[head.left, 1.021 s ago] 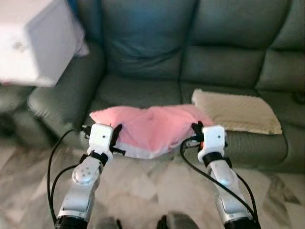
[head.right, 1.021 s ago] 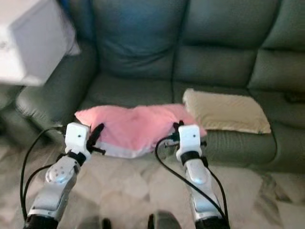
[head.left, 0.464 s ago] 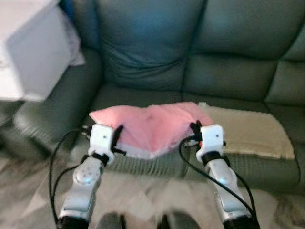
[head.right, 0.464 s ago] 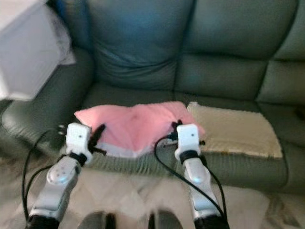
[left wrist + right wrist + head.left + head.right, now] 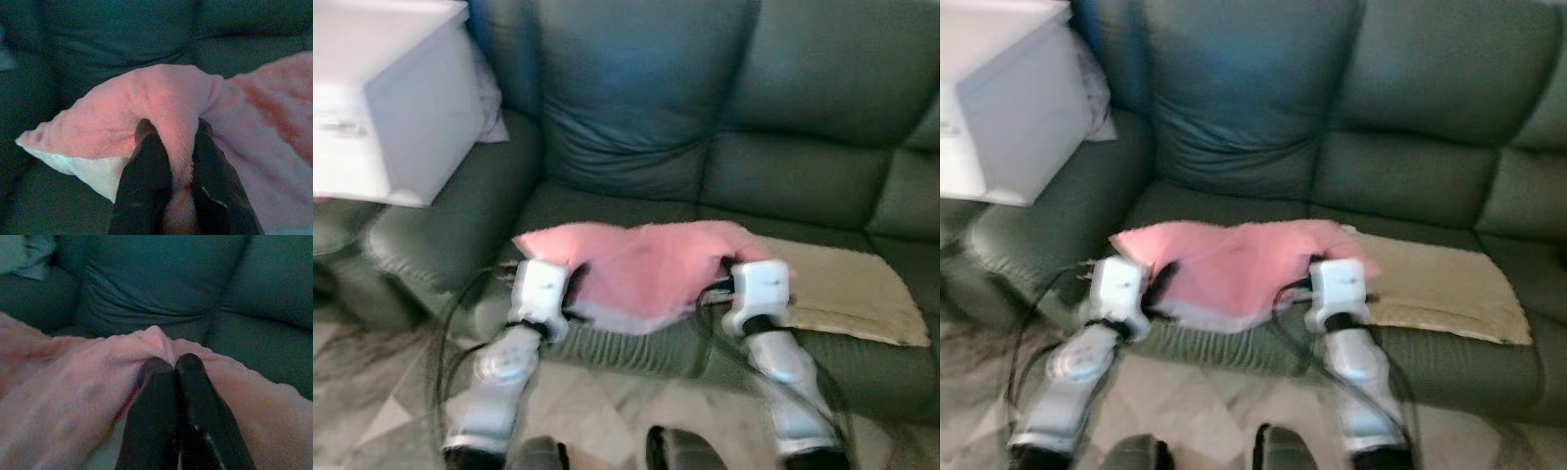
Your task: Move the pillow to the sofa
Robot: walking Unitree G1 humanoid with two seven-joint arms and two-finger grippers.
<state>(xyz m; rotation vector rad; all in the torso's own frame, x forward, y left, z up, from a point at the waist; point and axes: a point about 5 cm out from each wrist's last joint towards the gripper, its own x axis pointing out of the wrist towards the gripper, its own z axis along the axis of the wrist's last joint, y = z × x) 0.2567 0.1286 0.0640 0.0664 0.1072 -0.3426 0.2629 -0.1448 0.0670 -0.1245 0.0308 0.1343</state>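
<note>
A pink pillow [image 5: 641, 269] with a white underside hangs between my two grippers over the front edge of the dark green sofa's seat [image 5: 607, 201]. My left gripper [image 5: 570, 284] is shut on the pillow's left end; in the left wrist view its fingers [image 5: 146, 161] pinch a fold of pink fabric [image 5: 176, 107]. My right gripper [image 5: 726, 277] is shut on the pillow's right end, and the right wrist view has its two fingers [image 5: 161, 382] pressed together on the pink cloth [image 5: 73, 382].
A beige pillow [image 5: 847, 289] lies on the seat just right of the pink one. A white cabinet [image 5: 386, 98] stands at the left beside the sofa's armrest [image 5: 450, 220]. Marble floor [image 5: 597, 401] lies under my arms.
The camera has come closer to the sofa and turned a little left. The pink pillow, held at both ends, still hangs over the seat's front edge.
</note>
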